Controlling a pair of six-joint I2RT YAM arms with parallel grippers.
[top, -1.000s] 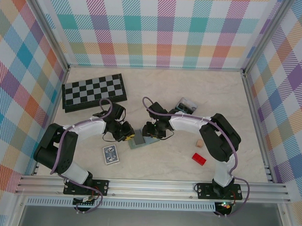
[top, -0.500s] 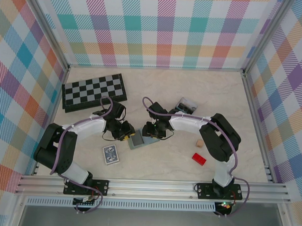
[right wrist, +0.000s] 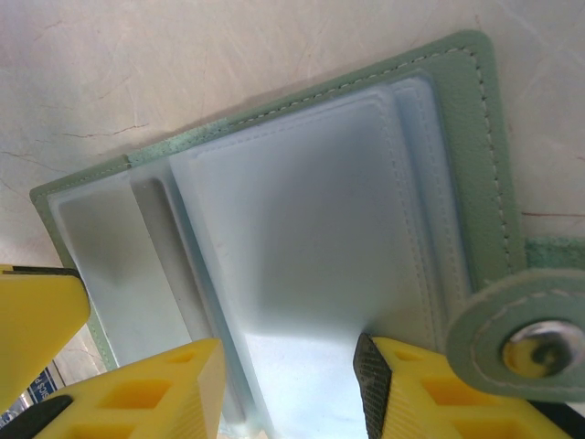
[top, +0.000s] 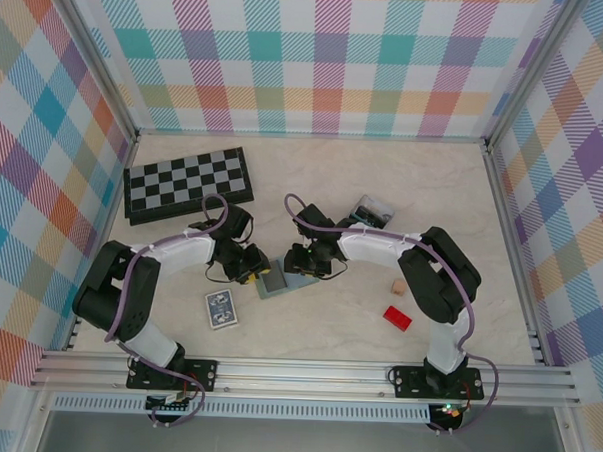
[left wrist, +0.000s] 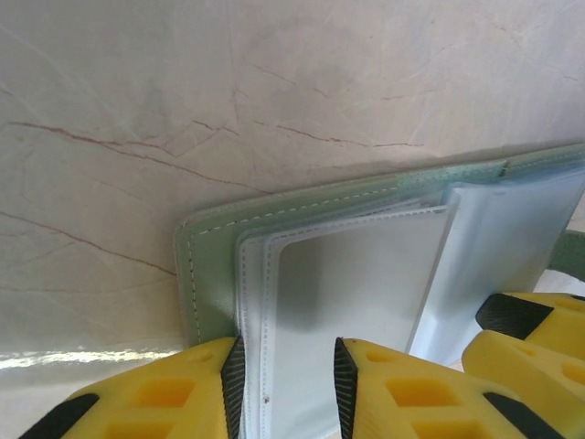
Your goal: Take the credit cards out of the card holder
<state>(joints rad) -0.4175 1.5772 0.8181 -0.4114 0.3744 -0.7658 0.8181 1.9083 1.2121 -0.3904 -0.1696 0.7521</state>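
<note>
Two arms at the open wallet (right wrist: 494,183)
Left gripper (left wrist: 288,366) narrowly open, right gripper (right wrist: 291,355) wider, both astride clear sleeves (left wrist: 356,274)

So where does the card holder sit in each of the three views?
Top external: card holder near picture centre, just up-right of the patterned card pack.
Left wrist: holder in the lower right, open, clear sleeves up.
Right wrist: holder across the centre, snap tab at lower right.
Shared landmark: its stitched green border, seen in both wrist views.
</note>
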